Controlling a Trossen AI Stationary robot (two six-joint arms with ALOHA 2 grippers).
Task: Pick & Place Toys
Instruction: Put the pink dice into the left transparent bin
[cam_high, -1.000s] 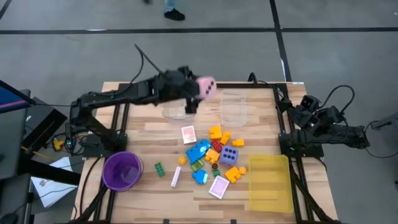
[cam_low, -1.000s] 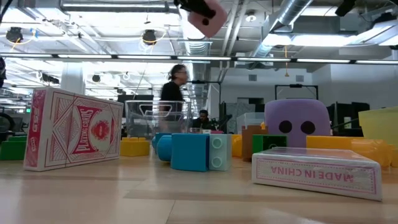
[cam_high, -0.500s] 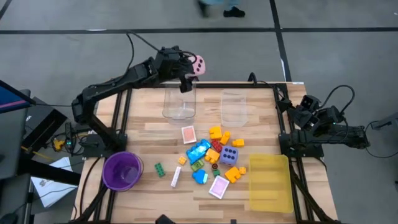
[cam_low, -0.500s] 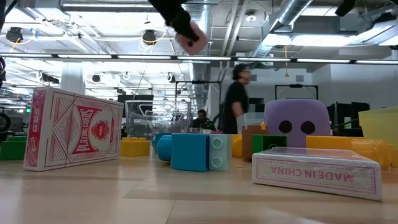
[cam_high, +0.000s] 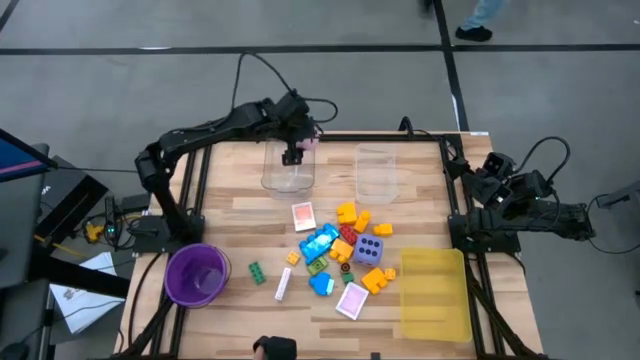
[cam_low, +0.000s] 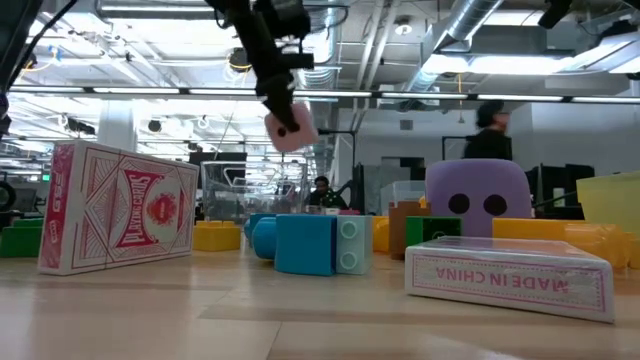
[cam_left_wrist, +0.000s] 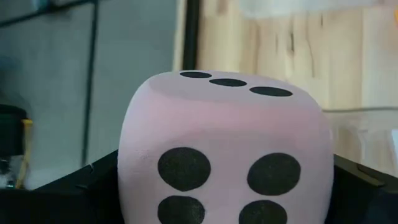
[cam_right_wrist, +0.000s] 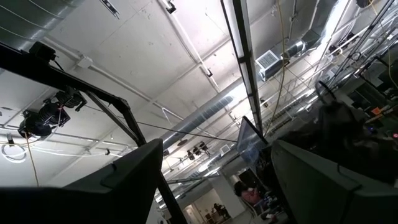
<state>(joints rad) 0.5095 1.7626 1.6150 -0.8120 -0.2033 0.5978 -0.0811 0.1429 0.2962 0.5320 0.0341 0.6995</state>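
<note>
Left gripper above the left clear plastic box at the desk's far side, jaws clamped on the pink foam black-dotted die. Right gripper parked off the right edge, jaws spread, empty. Both boxes apparently empty; pile of coloured plastic blocks mid-desk, unsorted. Early going.

Pink die aloft, toy pile mid-table

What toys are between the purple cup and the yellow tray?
From above, the toy pile lies between the purple cup and yellow tray: blocks, cards and a purple die.
</note>
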